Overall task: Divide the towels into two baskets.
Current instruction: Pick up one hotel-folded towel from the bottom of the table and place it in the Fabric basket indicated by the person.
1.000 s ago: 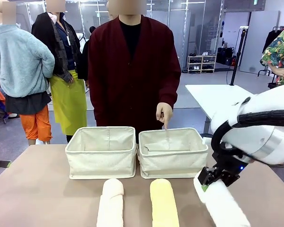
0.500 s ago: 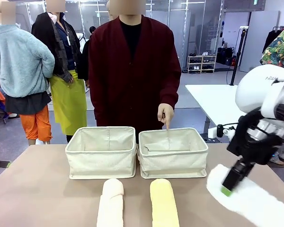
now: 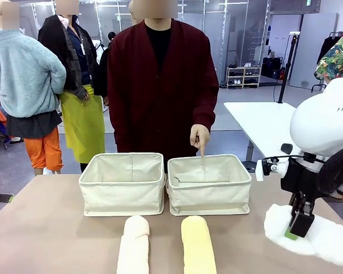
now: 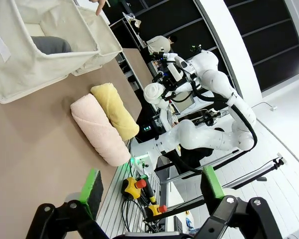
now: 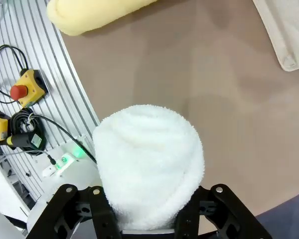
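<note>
Four towels are in play, and the nearest is the white towel (image 3: 317, 237) at the table's (image 3: 46, 228) near right corner, with the right gripper (image 3: 299, 224) clamped across it close to its inner end. In the right wrist view the roll bulges end-on between the black fingers, over the table's edge; whether it rests on the surface I cannot tell. The left gripper (image 4: 152, 186) hangs above the table with its jaws wide apart and nothing between the green pads (image 4: 92, 185). A little farther in, the peach towel (image 3: 134, 248) and the yellow towel (image 3: 198, 245) lie side by side on the table, close but apart, both running lengthwise toward the baskets. Beyond them the left basket (image 3: 123, 197) and the right basket (image 3: 208, 200) stand next to each other, nearly touching. The left wrist view shows the grey towel (image 4: 52, 45) lying inside a basket; which of the two I cannot tell. Farthest off, a person's hand (image 3: 199, 137) points one finger down over the right basket's far rim.
</note>
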You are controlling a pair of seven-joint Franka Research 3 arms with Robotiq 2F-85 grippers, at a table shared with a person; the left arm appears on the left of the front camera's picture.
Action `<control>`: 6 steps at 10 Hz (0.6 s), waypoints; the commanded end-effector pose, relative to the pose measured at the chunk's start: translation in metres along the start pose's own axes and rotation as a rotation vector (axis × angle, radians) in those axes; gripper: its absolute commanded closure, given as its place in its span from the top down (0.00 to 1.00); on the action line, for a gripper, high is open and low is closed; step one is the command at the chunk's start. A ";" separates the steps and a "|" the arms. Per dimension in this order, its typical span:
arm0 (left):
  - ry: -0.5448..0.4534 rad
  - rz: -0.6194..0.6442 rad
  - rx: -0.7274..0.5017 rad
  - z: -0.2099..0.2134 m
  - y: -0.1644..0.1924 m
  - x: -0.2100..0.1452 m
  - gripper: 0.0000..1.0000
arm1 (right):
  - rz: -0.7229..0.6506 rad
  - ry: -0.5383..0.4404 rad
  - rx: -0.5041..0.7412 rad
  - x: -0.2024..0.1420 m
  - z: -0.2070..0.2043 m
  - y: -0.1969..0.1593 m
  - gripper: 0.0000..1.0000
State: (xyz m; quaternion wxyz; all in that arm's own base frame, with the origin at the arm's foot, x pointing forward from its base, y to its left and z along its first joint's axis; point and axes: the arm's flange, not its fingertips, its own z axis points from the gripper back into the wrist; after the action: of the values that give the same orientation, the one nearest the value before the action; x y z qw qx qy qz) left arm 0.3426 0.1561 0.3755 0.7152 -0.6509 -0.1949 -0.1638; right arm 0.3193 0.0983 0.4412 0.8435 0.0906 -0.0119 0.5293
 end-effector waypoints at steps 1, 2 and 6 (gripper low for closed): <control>-0.001 -0.005 0.015 0.000 -0.003 -0.004 1.00 | -0.007 0.032 0.031 -0.003 -0.002 0.005 0.06; -0.001 -0.005 0.015 0.000 -0.003 -0.004 1.00 | -0.007 0.032 0.031 -0.003 -0.002 0.005 0.06; -0.001 -0.005 0.015 0.000 -0.003 -0.004 1.00 | 0.287 -0.029 -0.193 0.039 0.032 -0.001 0.35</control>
State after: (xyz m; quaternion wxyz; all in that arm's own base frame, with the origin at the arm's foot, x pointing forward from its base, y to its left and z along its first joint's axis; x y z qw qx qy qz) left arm 0.3424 0.1566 0.3758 0.7153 -0.6507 -0.1956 -0.1635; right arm 0.3278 0.1136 0.4637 0.8042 0.0294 -0.0600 0.5906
